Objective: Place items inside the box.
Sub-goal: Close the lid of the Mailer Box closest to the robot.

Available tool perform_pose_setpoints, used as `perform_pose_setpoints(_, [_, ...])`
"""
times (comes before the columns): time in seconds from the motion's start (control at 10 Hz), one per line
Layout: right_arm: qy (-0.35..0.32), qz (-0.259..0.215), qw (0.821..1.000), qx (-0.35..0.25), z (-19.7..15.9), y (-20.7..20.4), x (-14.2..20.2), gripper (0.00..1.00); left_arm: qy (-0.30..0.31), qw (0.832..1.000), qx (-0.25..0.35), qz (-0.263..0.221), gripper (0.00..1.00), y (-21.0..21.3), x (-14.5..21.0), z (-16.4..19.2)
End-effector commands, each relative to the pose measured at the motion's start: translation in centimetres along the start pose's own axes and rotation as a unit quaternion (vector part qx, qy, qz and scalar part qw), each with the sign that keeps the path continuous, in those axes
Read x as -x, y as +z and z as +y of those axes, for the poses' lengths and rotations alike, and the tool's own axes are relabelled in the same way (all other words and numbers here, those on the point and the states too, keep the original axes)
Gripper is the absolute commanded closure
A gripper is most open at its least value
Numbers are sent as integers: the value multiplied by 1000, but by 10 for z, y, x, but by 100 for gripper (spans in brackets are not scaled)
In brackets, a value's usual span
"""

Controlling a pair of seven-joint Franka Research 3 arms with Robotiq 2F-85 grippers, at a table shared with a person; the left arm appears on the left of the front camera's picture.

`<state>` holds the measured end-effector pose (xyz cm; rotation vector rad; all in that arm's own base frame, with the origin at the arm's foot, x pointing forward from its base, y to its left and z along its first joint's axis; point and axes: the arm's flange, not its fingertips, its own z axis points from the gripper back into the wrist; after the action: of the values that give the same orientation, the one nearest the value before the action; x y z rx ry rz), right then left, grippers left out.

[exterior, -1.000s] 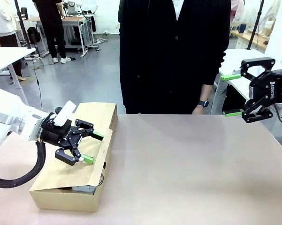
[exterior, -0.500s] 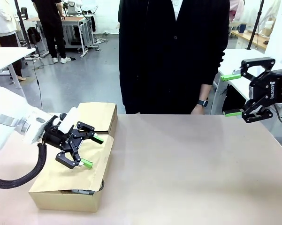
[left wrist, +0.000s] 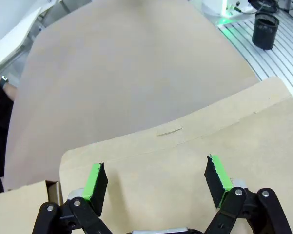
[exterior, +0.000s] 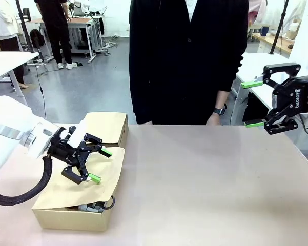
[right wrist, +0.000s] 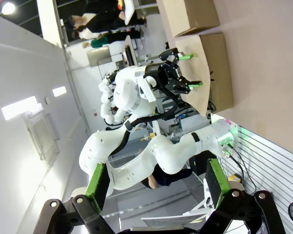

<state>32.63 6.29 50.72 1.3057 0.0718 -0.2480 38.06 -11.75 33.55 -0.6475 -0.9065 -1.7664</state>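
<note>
Tan bench (exterior: 205, 174), person (exterior: 189, 56) standing at far edge. Box (exterior: 66, 218) at near left corner, far flap shut, near flap (exterior: 105, 171) partly raised, dark items glimpsed beneath. Left pincer (exterior: 100, 165) wide, empty, over near flap. Right pincer (exterior: 252, 103) wide, empty, raised at right edge.
</note>
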Motion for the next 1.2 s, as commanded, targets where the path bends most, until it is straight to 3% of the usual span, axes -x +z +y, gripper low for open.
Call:
perform_pose_setpoints(0.0, [5, -6, 1000, -8, 1, -1, -2, 0, 20, 999, 3, -37, 0, 24, -24, -77])
perform_pose_setpoints(0.3, [5, -6, 1000, -8, 1, -1, -2, 0, 114, 988, 44, -94, 0, 97, -49, -72])
perform_pose_setpoints(0.5, [5, -6, 1000, -8, 1, -1, -2, 0, 200, 968, 87, -122, 0, 119, -45, -67])
perform_pose_setpoints(0.6, [5, -6, 1000, -8, 1, -1, -2, 0, 257, 948, 109, -152, 0, 128, -40, -65])
perform_pose_setpoints(0.7, [5, -6, 1000, -8, 1, -1, -2, 0, 327, 918, 116, -190, 0, 142, -36, -61])
perform_pose_setpoints(0.8, [5, -6, 1000, -8, 1, -1, -2, 0, 444, 873, 25, -202, 0, 153, -34, -53])
perform_pose_setpoints(0.9, [5, -6, 1000, -8, 1, -1, -2, 0, 507, 826, 24, -243, 0, 169, -25, -47])
perform_pose_setpoints(1.0, [5, -6, 1000, -8, 1, -1, -2, 0, 599, 745, 37, -291, 0, 186, -10, -36])
perform_pose_setpoints(1.1, [5, -6, 1000, -8, 1, -1, -2, 0, 646, 690, 10, -327, 0, 199, 7, -27])
